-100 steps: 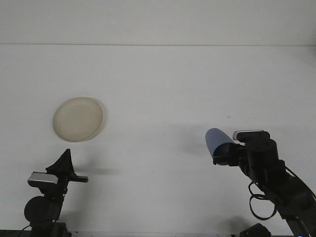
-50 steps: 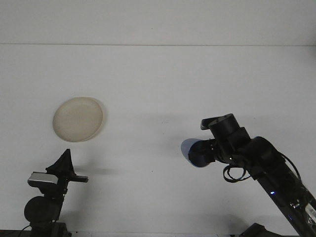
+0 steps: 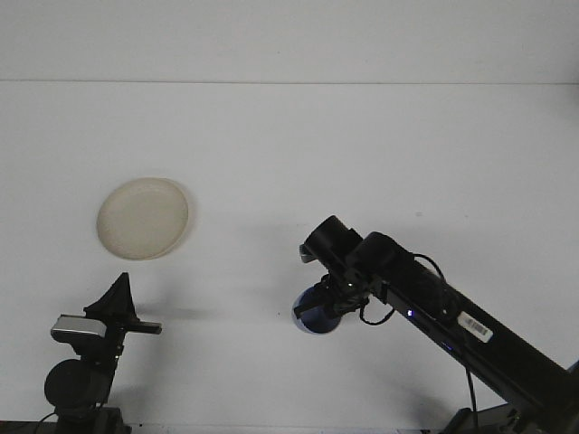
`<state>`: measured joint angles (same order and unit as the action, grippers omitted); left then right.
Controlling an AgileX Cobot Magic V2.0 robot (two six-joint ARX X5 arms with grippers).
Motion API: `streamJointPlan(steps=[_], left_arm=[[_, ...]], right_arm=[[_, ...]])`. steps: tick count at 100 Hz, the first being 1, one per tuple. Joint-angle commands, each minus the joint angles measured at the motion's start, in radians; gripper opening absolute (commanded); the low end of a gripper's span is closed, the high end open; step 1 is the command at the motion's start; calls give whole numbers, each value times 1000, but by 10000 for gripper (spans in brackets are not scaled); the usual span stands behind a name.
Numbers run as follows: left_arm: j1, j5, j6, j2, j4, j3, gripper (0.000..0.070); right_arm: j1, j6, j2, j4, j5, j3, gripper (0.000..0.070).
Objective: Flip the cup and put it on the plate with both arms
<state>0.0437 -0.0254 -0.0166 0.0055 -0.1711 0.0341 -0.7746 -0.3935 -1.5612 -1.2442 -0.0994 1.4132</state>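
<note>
my right gripper (image 3: 318, 307) is clamped around the blue cup (image 3: 314, 316), holding it above the white table (image 3: 362, 154), well to the right of the cream plate (image 3: 143, 218) and nearer to me than it. my left gripper (image 3: 116, 303) sits low, just on my side of the plate; whether it is spread or closed, i cannot tell.

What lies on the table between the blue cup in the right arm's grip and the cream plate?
Nothing: in the front view, the stretch of white table from the blue cup to the plate is bare.
</note>
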Motion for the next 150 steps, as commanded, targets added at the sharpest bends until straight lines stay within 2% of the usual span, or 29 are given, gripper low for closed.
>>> streamJointPlan(steps=[1,49,55,70,80,106,128,150], left_arm=[[1,2,-2,-2,-10,-19,11],[1,2,-2,-2,-10,-19,11],[1,2,-2,-2,-10,-19,11],[1,2,-2,-2,-10,-19,11],[1,2,-2,-2,-10,-19,11],[1,2,-2,-2,-10,-19,11],[1,2,-2,-2,-10,-19,11],[1,2,-2,-2,-10,-19,11]], right_arm=[[-20,10,-34,5,-10,27,0],[-45,25,-156,17,-10,27,0],[-45,27,-158,18,-10,27,41],[-45,27,-158,32,-35,27,213],[-45,28,-158,32,-36,27,276],[-43,38,-154,-2,-35,73,279],[-20,118,-150,-121,-4,189,279],[61,209,-63,-124,-5,195,279]])
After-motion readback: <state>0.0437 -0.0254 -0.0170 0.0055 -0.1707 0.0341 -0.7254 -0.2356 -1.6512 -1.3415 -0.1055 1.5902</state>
